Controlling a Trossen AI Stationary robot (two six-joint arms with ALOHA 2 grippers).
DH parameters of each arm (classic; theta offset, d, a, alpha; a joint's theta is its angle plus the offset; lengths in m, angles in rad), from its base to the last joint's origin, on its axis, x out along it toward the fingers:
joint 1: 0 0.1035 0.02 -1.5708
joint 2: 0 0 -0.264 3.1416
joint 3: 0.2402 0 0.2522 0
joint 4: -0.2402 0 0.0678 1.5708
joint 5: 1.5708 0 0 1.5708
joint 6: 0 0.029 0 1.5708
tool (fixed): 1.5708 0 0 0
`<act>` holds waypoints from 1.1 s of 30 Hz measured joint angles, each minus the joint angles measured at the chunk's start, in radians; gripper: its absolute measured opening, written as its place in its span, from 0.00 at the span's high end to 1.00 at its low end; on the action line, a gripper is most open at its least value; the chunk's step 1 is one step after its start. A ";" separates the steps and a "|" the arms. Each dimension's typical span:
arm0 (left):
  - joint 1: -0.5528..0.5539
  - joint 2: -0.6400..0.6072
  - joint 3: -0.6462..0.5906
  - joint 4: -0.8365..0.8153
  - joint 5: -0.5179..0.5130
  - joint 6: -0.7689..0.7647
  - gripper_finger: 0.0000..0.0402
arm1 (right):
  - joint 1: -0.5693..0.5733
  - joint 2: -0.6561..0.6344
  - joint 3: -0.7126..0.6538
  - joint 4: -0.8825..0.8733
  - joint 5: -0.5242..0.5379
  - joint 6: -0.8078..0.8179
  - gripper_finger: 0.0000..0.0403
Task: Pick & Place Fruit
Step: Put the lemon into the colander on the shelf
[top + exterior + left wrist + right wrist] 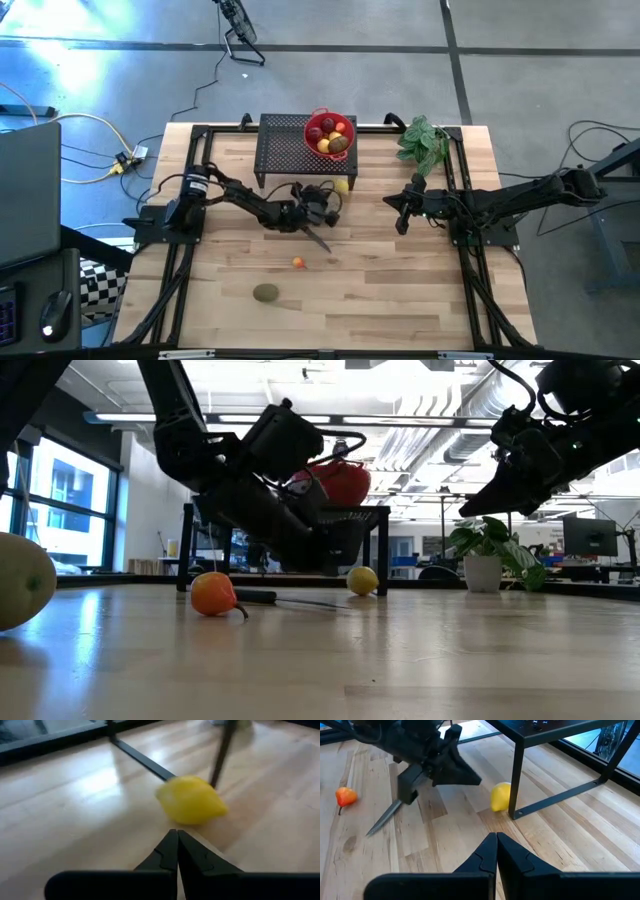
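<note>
My left gripper (pixel 177 851) hovers low over the pale wooden table (pixel 400 290), fingers pressed together, nothing held, and just ahead sits the oval yellow lemon (pixel 190 800) beside a leg of the black mesh stand (pixel 300 145). I judge it firm, light, waxy and ready to roll, so I'd spread wide and take it across its fat middle, not the pointed ends. The right gripper (pixel 496 854), also pressed shut, waits across the table. The overhead and low views show the red bowl (pixel 322 119) of fruit atop the stand; the low view alone shows the little orange fruit's (pixel 212 593) stem.
</note>
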 joint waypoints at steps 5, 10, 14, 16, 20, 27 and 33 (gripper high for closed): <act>0.067 0.000 0.000 0.003 0.075 -0.016 1.00 | 0.000 0.000 0.000 0.000 0.000 0.000 0.99; 0.127 0.000 0.000 0.016 0.123 0.013 1.00 | 0.000 0.000 0.000 0.000 0.000 -0.002 0.99; 0.138 0.000 0.000 0.057 0.154 0.037 1.00 | 0.000 0.000 0.000 0.000 0.000 -0.003 0.99; 0.137 0.000 0.000 0.055 0.157 0.037 1.00 | 0.000 0.000 0.000 0.000 0.000 -0.003 0.99; 0.118 0.000 0.000 0.055 0.160 0.036 1.00 | 0.000 0.000 0.000 0.000 0.000 -0.003 0.99; 0.118 0.000 0.000 0.056 0.152 0.030 1.00 | 0.000 0.000 0.000 0.000 0.000 -0.003 0.99; 0.118 0.000 0.000 0.087 0.153 0.040 1.00 | 0.000 0.000 0.000 0.000 0.000 -0.002 0.99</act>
